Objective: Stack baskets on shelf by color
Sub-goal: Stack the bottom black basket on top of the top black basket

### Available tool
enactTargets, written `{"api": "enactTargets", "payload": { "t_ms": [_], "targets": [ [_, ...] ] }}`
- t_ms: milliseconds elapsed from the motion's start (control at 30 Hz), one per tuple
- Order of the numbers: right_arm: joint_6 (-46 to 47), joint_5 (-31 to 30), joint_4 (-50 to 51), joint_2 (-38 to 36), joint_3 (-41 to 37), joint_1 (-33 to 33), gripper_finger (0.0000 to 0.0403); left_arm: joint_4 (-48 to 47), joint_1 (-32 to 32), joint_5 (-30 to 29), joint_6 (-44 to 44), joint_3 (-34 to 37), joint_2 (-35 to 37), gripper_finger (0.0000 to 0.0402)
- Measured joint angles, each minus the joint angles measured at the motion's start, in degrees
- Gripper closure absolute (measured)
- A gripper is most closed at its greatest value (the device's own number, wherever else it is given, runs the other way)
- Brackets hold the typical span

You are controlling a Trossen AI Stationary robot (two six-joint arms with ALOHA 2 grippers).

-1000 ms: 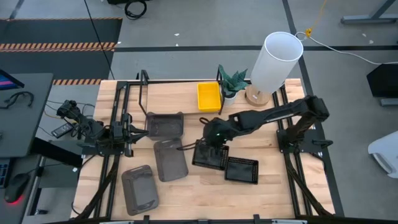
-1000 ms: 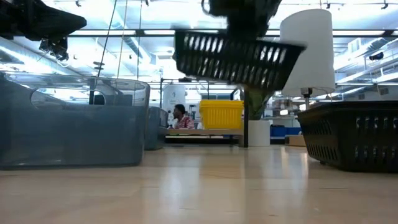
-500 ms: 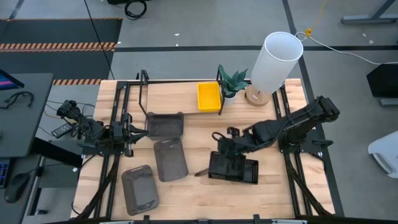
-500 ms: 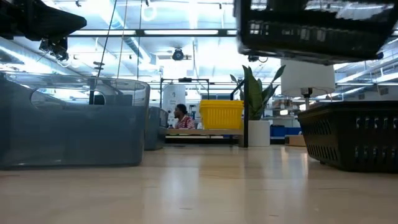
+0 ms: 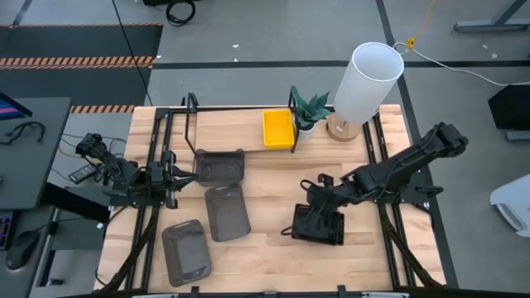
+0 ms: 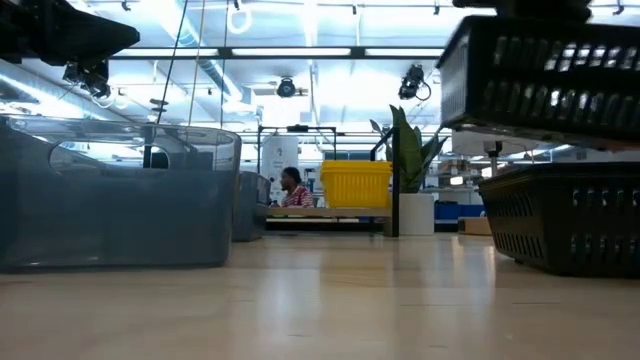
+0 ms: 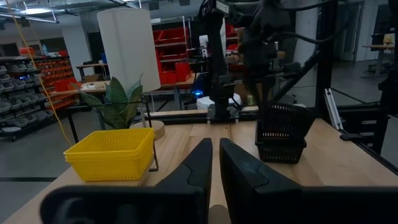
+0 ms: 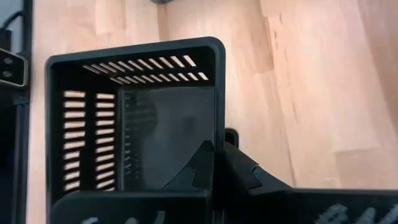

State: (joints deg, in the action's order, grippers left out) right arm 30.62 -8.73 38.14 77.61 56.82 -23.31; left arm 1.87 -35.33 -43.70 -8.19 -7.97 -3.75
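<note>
Right claw (image 8: 217, 163) clamped on rim of black basket (image 6: 545, 75), held in air directly above second black basket (image 6: 565, 220) on counter (image 5: 265, 190); yellow basket (image 5: 278, 127) on shelf (image 5: 232, 124); left claw (image 7: 214, 165) parked at left edge, fingers nearly together

Floor (image 5: 248, 50) was grey concrete w/ dark seams; hazard-striped black mat (image 5: 79, 45) at 10–11 o'clock. Grey desk (image 5: 29, 157) stood at 9 o'clock beside wooden table (image 5: 265, 248). White cylindrical lamp (image 5: 364, 79) and potted plant (image 5: 310, 108) sat at 1 o'clock. Ceiling strip lights (image 6: 300, 52) were lit. Shelving w/ red bins (image 7: 168, 59) lined far wall.
</note>
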Motion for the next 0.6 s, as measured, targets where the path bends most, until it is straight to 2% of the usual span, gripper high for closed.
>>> {"api": "enactTargets", "payload": {
  "t_ms": [233,600],
  "targets": [
    [0.98,2.79,-4.23,-6.25,-7.33,-0.02,0.0389,0.00,0.00,0.00,0.00,0.00,0.01,0.0373],
    [-0.83,4.32,-6.43,-7.44,-12.35,-1.62,0.0389,0.00,0.02,0.02,0.00,0.00,0.00,0.0363]
  ]
}}
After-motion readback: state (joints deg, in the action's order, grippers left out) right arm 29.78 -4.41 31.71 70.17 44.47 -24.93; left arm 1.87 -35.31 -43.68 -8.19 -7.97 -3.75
